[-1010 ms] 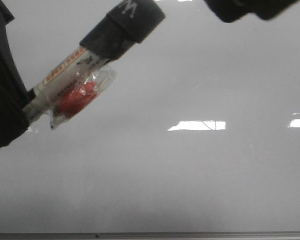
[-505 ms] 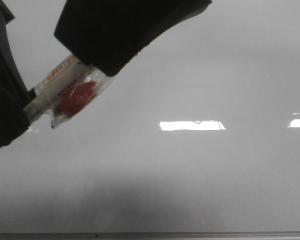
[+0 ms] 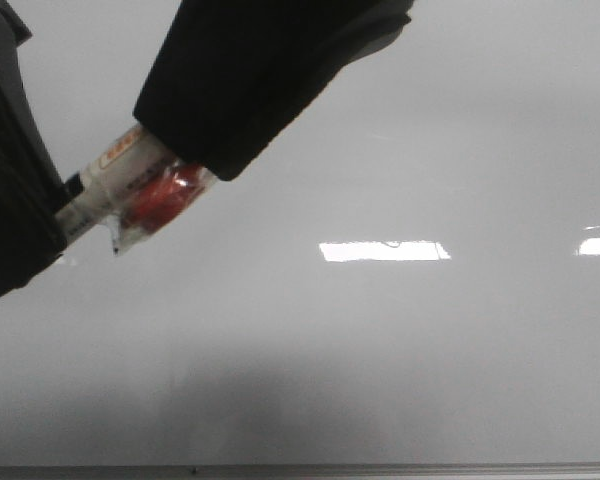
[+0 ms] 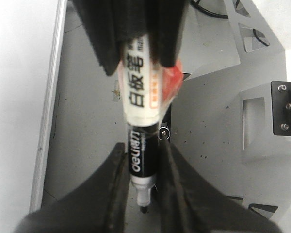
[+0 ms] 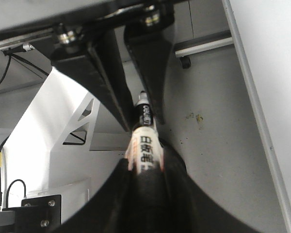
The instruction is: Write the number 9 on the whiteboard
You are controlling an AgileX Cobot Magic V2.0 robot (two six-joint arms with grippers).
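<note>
The whiteboard (image 3: 400, 350) fills the front view, glossy and pale grey. No number 9 shows on it. A marker (image 3: 120, 165) with a white barrel, orange label and a red tag in clear wrap (image 3: 165, 200) hangs slanted above the board. My left gripper (image 3: 50, 215) is shut on its lower black part. In the left wrist view my left gripper (image 4: 144, 155) clamps the black section, with the bare nib (image 4: 144, 208) between the fingers. My right gripper (image 3: 195, 130) is shut over the marker's upper black end. In the right wrist view that gripper (image 5: 148, 162) encloses it.
The board's thin grey metal frame (image 3: 380, 468) runs along the near edge. Bright light reflections (image 3: 385, 251) lie on the board. The wrist views show grey floor (image 4: 87, 121), a metal stand (image 4: 262, 111) and the board's edge (image 5: 276, 73).
My right gripper has come down from the top right onto the marker's upper black end and now covers it. The marker and my left gripper have barely shifted.
</note>
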